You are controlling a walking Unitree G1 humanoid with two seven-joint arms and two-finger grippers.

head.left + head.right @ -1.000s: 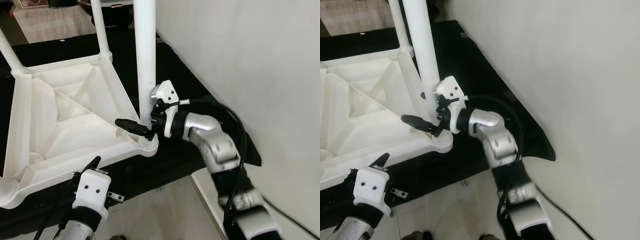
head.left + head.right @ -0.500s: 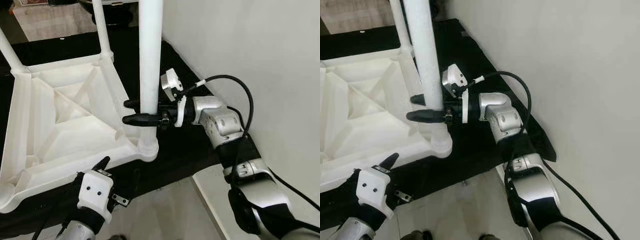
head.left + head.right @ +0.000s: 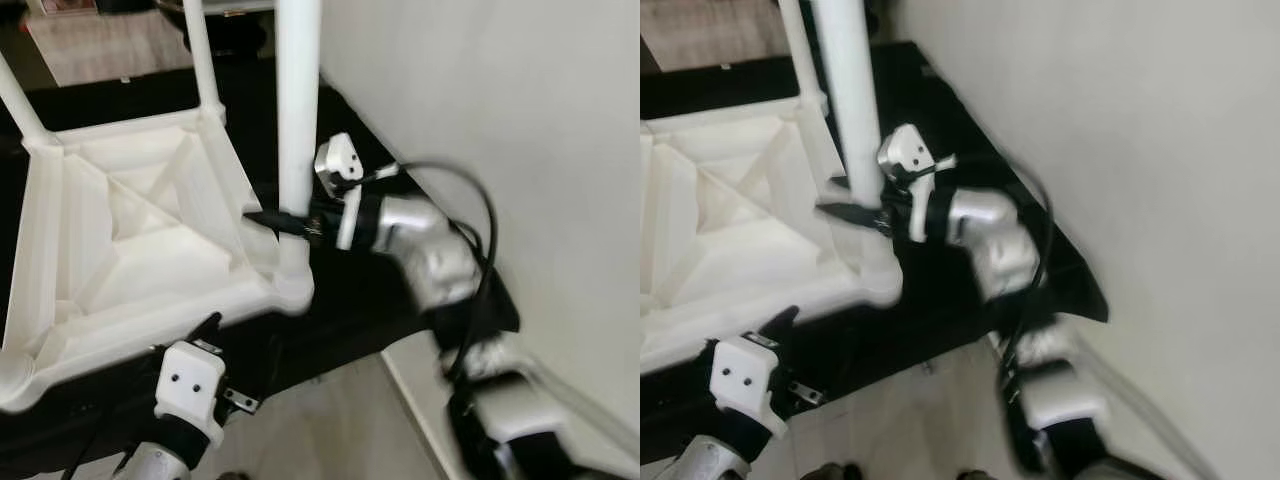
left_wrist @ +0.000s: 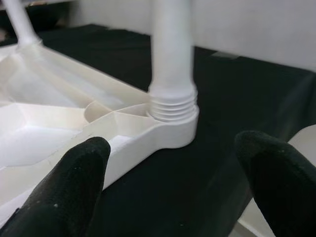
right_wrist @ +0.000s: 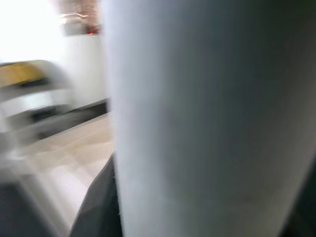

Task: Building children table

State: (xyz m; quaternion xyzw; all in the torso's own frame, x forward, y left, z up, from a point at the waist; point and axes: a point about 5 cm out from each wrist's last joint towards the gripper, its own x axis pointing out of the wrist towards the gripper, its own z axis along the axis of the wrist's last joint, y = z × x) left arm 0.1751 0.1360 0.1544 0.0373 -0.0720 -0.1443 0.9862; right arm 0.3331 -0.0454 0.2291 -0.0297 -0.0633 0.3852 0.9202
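- The tabletop [image 3: 120,240] lies upside down on a black mat [image 3: 370,300], ribs up, so the leg sockets face the ceiling and legs can go in from above.
- The near leg [image 3: 297,110] stands upright in the corner socket [image 4: 170,123]; the left wrist view shows its threads still exposed above the rim, so I'd judge it not fully screwed home.
- The right gripper [image 3: 285,222] reaches in from the wall side, low on that leg, its jaws closed around it — low down, likely for a firm twisting hold close to the joint.
- The right arm is blurred, which suggests it's turning.
- The left gripper [image 4: 173,163] waits by the table's near edge, jaws wide and holding nothing, pointed at the same socket, perhaps ready to steady the top.
- Two more legs [image 3: 200,55] stand at the far corners.
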